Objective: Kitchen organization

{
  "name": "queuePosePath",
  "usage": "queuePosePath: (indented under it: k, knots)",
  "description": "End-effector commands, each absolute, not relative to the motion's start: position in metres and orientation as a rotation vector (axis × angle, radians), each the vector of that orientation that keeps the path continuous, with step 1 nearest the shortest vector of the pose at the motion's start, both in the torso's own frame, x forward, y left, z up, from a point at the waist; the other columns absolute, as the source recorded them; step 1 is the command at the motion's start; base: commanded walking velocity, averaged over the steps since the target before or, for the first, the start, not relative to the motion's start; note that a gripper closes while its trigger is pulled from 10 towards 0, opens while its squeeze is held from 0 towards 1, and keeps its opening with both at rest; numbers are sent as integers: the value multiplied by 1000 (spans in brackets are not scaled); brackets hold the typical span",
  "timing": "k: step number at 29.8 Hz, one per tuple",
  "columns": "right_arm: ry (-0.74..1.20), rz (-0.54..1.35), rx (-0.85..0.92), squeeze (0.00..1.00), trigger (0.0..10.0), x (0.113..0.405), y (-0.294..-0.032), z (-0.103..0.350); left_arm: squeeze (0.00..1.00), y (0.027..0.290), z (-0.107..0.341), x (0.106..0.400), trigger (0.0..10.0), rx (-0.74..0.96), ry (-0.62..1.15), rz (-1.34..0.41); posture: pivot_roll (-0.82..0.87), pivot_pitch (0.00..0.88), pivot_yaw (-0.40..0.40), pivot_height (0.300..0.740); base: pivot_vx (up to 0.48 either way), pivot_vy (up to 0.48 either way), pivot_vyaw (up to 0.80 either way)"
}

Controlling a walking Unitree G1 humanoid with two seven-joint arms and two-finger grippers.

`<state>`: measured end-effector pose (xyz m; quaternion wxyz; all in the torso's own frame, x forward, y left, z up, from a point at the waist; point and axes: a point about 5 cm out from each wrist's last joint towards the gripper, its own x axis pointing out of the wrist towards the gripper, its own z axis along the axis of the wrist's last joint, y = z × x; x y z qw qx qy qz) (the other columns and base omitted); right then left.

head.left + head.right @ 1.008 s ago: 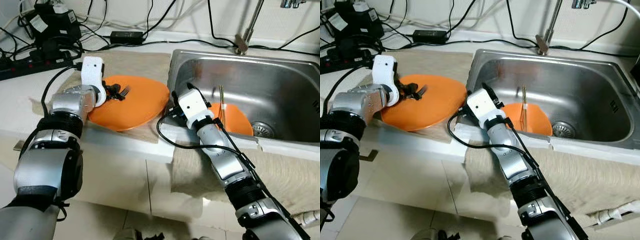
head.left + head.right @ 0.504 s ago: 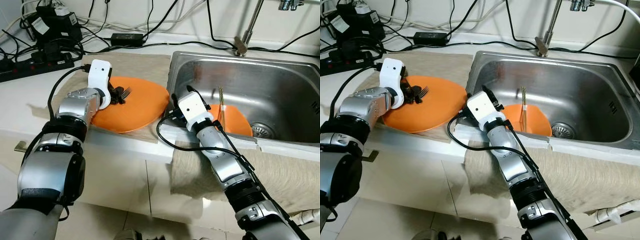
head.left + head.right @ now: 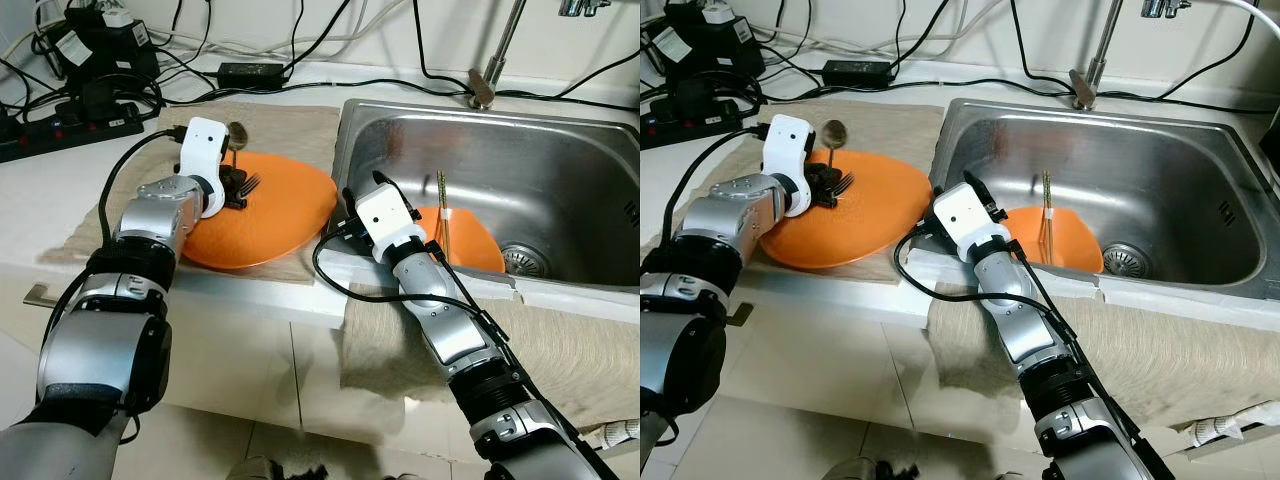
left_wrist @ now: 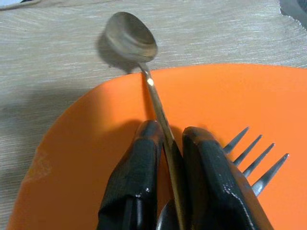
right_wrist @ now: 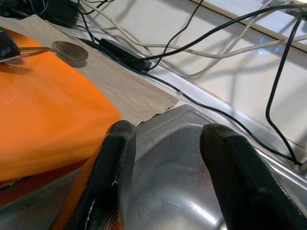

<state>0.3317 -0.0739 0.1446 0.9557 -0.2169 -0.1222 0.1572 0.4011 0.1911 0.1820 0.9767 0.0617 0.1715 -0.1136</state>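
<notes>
Left hand (image 4: 165,179) pinched the slim metal spoon (image 4: 139,57) beside the fork over the large orange plate (image 3: 270,205) near the counter's front edge. Right hand (image 5: 165,165), fingers spread, hovered at the steel sink (image 3: 560,165) rim. Judged step: cutlery pickup; next move calls for lifting clear without dropping the spoon.

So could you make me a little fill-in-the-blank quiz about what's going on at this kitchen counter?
1. The left gripper has its fingers shut on the handle of a ____.
2. Beside those fingers, a ____ lies on the orange plate.
3. The chopsticks rest on an orange dish inside the ____.
4. The right gripper hovers at the sink's edge with its fingers ____.

Missing words: spoon; fork; sink; open
</notes>
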Motion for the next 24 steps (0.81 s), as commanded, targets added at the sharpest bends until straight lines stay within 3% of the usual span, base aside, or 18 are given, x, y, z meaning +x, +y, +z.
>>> queuePosePath:
  k: [1,18,19,20,21,24]
  knots:
    - [-246,327,-442,0,10000,331,-73,144,0,196,187,401,0,119,328,-224,63,37,44,740,0,0,0]
    - [-241,330,-441,0,10000,331,-72,143,0,192,221,396,0,191,216,-280,71,41,42,740,0,0,0]
    - [-240,331,-441,0,10000,331,-72,143,0,193,218,396,5725,237,228,-277,72,41,42,740,0,0,0]
    - [-241,332,-441,0,10000,331,-72,143,0,194,217,396,10000,252,233,-267,72,41,42,740,0,0,0]
    - [-241,333,-440,0,10000,331,-71,143,1000,194,215,396,10000,262,236,-270,72,40,42,740,0,0,0]
    - [-242,333,-440,0,10000,332,-71,144,1000,194,210,396,10000,284,249,-278,72,38,42,740,0,0,0]
